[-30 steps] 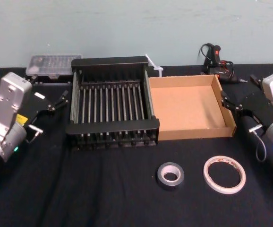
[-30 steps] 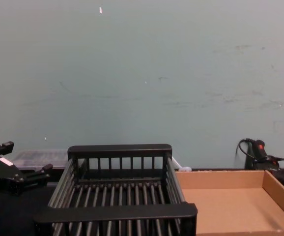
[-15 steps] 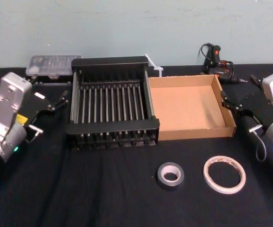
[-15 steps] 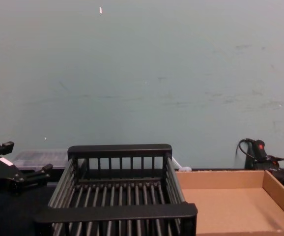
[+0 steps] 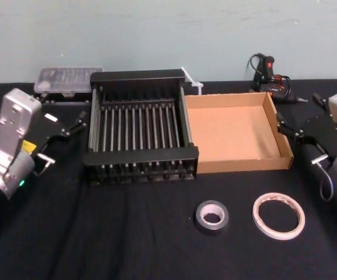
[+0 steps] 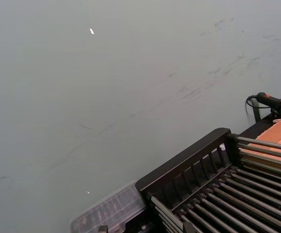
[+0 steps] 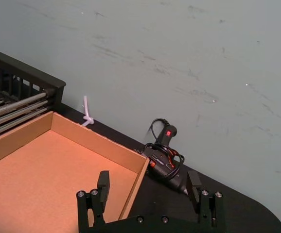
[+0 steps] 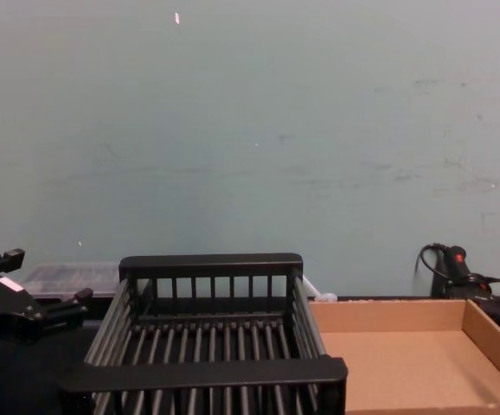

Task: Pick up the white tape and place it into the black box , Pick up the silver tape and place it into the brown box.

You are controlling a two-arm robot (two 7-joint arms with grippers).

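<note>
Right end effector (image 5: 299,140) hangs at 3 o'clock of the table (image 5: 98,245), just beside the right wall of the brown box (image 5: 232,125), its fingers spread wide and holding nothing; left end effector (image 5: 63,137) waits at 9 o'clock, near the left side of the black box (image 5: 139,156), likewise parted and empty; the two boxes stand side by side and touching, black at 9 o'clock of brown, both bare inside; the white tape (image 5: 256,214) lies flat at 5 o'clock of the table, apart from the brown box's front wall, with the silver tape (image 5: 200,216) near it at its 9 o'clock, neither yet lifted; the first pick looks to fall to the right arm, which is nearer the white ring; that ring is thin and flat, so a sound grasp would likely drop straight down with one finger inside the hole and one outside, pinching the band; the carry toward 10 o'clock should rise above the cardboard wall and the thick black rim, and the ring is best released flat on the slats; the silver roll could be nudged during the descent; farther back, at 12 o'clock, sit a clear plastic case (image 5: 68,79), a corded tool (image 5: 267,73) and a white tie (image 5: 190,79), all well apart from the route.
</note>
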